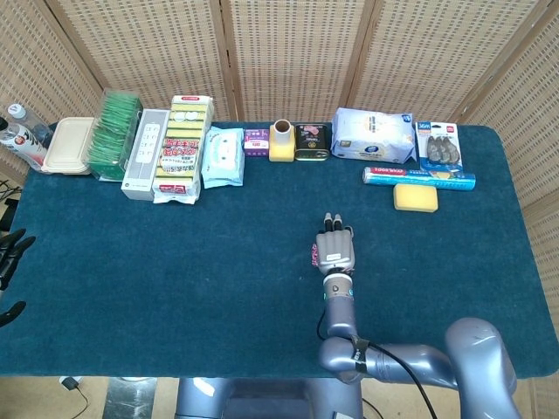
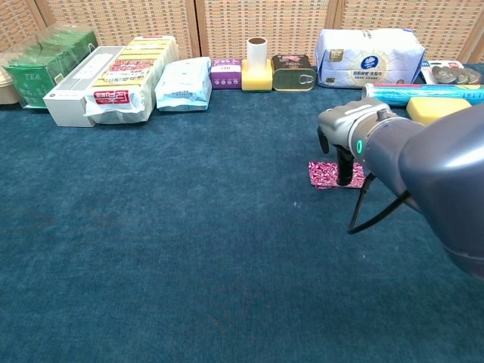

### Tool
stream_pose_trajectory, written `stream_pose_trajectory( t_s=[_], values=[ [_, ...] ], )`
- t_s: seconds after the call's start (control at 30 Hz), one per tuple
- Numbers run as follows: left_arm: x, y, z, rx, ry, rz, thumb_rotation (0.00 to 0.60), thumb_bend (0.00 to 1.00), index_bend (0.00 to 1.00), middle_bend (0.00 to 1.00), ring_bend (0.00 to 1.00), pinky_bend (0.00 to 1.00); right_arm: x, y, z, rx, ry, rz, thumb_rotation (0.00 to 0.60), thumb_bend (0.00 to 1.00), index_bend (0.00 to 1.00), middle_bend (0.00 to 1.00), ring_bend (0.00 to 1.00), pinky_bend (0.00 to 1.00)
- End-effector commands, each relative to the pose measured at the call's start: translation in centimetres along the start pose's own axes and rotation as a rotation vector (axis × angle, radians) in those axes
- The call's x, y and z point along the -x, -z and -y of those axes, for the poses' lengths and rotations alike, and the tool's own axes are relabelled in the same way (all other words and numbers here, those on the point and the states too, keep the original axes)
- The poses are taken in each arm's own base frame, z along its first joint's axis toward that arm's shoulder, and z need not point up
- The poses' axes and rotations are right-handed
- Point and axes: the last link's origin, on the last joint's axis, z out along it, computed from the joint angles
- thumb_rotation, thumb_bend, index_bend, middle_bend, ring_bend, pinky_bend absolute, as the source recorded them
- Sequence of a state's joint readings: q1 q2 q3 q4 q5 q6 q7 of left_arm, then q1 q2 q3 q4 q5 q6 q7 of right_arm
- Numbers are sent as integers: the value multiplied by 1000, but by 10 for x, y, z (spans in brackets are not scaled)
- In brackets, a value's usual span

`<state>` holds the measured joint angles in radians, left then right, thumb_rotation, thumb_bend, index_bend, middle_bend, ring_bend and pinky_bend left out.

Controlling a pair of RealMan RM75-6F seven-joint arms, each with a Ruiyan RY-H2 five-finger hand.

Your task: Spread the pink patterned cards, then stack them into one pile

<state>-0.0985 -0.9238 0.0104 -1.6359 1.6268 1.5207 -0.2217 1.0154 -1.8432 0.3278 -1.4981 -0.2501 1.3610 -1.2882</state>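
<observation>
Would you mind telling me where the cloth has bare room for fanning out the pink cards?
The widest free patch lies left of the right hand and pink cards, below the back row. Bare cloth also lies right of the hand, below the yellow sponge. The back edge is crowded, from the green tea packs rightwards.

Bare table left of cards; yellow sponge beyond, apart.
</observation>
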Motion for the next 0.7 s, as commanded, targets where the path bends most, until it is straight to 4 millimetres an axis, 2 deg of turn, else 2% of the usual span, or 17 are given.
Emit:
stream_pose_trajectory(
  t_s=[0.03, 0.13, 0.2, 0.3, 0.47, 0.7],
  values=[
    [0, 0, 0, -1, 0, -1, 600, 94, 0, 0, 0, 78, -5, 4, -3, -16, -24, -18, 600, 330, 261, 12, 0, 265],
    [0, 0, 0, -1, -4, -2, 600, 94, 0, 0, 0, 78, -10, 10, -10, -74, -56, -45, 600, 266, 238, 12, 0, 265],
    [1, 0, 0, 0, -9, 0, 600, 93, 0, 0, 0, 78, -13, 13, -18, -140, -75, -73, 600, 164, 210, 11, 0, 259],
    [2, 1, -2, 6, -17, 2, 600, 94, 0, 0, 0, 78, -13, 20, -43, -259, -75, -173, 600, 67, 177, 12, 0, 239],
    [5, 2, -5, 10, -29, 6, 600, 94, 0, 0, 0, 78, -6, 27, -84, -352, -98, -299, 600, 19, 170, 11, 0, 213],
    [10, 6, -10, 17, -52, 6, 600, 94, 0, 0, 0, 78, 11, 39, -141, -367, -153, -429, 600, 0, 169, 12, 0, 197]
  ],
)
